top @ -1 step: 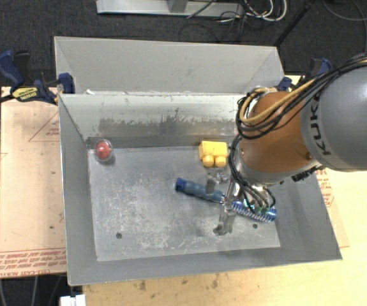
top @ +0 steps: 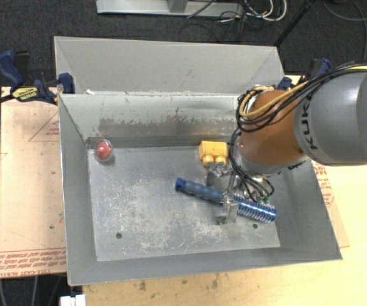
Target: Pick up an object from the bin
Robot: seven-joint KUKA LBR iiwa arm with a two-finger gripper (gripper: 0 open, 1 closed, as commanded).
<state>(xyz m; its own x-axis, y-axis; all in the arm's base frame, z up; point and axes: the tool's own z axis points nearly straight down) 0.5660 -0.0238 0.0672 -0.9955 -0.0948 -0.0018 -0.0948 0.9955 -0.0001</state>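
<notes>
My gripper reaches down into the right middle of the bin, its metal fingers standing on either side of the handle of a blue hairbrush. The brush lies flat, its handle pointing left and its bristled head to the right of the fingers. The fingers are apart around the handle and look open. Just behind the gripper, a yellow toy block sits near the back wall. A small red ball rests in the back left corner, far from the gripper.
The arm's orange cover and cables hang over the bin's right side, hiding the floor beneath them. Sloped metal walls ring the bin floor.
</notes>
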